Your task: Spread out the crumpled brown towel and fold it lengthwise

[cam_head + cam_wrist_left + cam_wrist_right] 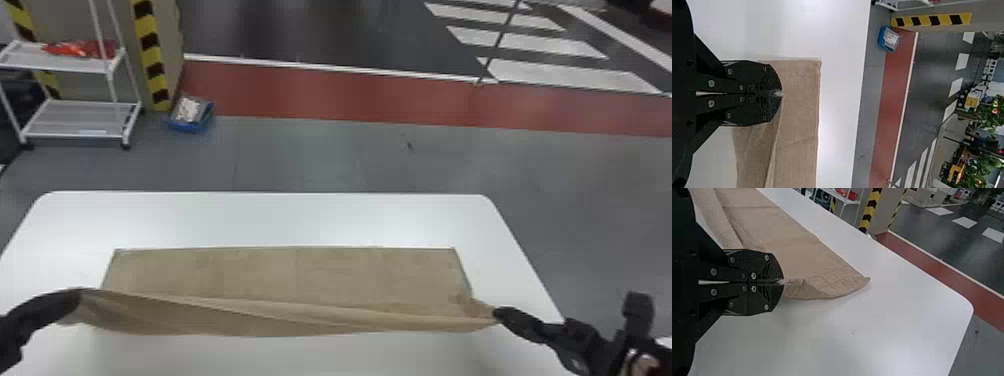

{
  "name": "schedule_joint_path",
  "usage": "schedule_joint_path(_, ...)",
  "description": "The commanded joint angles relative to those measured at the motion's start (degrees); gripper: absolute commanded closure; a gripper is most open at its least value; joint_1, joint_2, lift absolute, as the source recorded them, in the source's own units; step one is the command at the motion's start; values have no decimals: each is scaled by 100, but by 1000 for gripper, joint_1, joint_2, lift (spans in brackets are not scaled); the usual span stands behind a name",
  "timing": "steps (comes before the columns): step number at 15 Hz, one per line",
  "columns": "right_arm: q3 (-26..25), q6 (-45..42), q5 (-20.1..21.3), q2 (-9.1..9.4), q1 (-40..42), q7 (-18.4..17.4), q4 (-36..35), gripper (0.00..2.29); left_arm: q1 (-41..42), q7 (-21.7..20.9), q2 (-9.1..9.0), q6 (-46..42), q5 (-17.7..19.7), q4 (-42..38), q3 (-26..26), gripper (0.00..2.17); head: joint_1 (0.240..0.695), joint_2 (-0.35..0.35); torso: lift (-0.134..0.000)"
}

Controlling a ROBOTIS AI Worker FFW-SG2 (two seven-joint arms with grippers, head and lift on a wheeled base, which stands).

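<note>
Nearest the camera, out over the left part of the worktop point(270, 217), can see the left tool point(80, 296), with its two black fingertips pressed together on the brown towel point(295, 272) at its near left corner. Close to the worktop's right edge, can see the right tool point(496, 314), likewise pinched tight on cloth at the towel's near right corner.

Between the two, can follow the towel's near side, drawn out long and lifted into slanting folds, with the lower edge sagging a little toward the middle. Beyond those folds, can see the rest of the towel spread flat on the white worktop, mostly smooth, with its straight far side roughly parallel to the worktop's far edge but set back from it. In the right wrist view, can also pick out crisscross lines near one towel end, plus a small raised fold just beside the fingertips.

Past the worktop's far left corner, can find a white rack point(80, 125) on the gray floor point(320, 155), with red packaging point(82, 48) on its upper shelf. Next to a striped pillar point(152, 55), can see a blue bin point(187, 126) with pale contents.
</note>
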Motion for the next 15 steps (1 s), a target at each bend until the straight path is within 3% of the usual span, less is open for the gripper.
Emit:
schedule_joint_path(1, 20, -186, 235, 2, -94, -50, 139, 637, -24, -19, 7, -18, 0, 68, -14, 1389, 695, -204, 0)
schedule_joint_path(2, 99, -291, 420, -51, -173, -6, 201, -1, -59, -28, 7, -18, 0, 112, -23, 1393, 695, -205, 0)
schedule_joint_path(4, 310, -977, 1132, -95, -182, 372, 60, -1, -94, -19, -2, -18, -9, 156, -76, 1393, 695, -214, 0)
schedule_joint_path(5, 336, -1838, 1536, -86, -138, 864, -90, 60, -94, -10, -2, -18, -26, 173, -94, 1393, 695, -228, 0)
schedule_joint_path(7, 486, -3508, 2274, -60, 82, 1400, -415, 140, -121, -10, -2, -18, -35, 217, -102, 1393, 695, -246, 0)
schedule_joint_path(8, 503, -4457, 2652, -33, 187, 1743, -520, 353, -121, -10, -2, -18, -35, 217, -102, 1389, 695, -257, 0)
schedule_joint_path(10, 521, -6303, 3206, 19, 433, 2261, -547, 410, -138, 16, -11, -18, -61, 208, -155, 1389, 695, -264, 0)
schedule_joint_path(11, 583, -7656, 3505, 46, 627, 2499, -503, 448, -164, 25, -11, -18, -70, 200, -173, 1393, 695, -259, 0)
schedule_joint_path(13, 618, -9959, 4023, 160, 969, 2648, -309, 475, -200, 43, -11, -1, -114, 191, -225, 1389, 695, -240, 0)
schedule_joint_path(15, 565, -11559, 4630, 151, 1092, 2648, 113, 475, -200, 51, -11, -1, -167, 200, -243, 1393, 695, -207, 0)
